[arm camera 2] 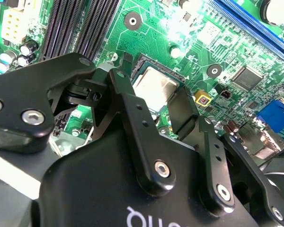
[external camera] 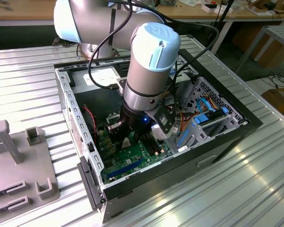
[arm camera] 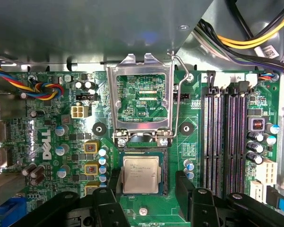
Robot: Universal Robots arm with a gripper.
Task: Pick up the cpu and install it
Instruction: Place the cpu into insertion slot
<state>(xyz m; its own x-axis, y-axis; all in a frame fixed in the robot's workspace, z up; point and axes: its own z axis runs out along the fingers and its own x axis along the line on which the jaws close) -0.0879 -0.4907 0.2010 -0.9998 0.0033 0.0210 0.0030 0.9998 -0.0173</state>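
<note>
The cpu is seen lying flat in the socket on the motherboard, inside the open computer case on the desk. The jaws are spread, with 1 finger at each side of the chip and apparently clear of it. The load plate stands raised, so the seating step is judged nearly complete and latching not yet done. Whatever move follows calls for the chip's edges to be left unnudged.

Small square cpu, pale silver-grey metal top, lying flat inside the black-framed socket on the green motherboard
</note>
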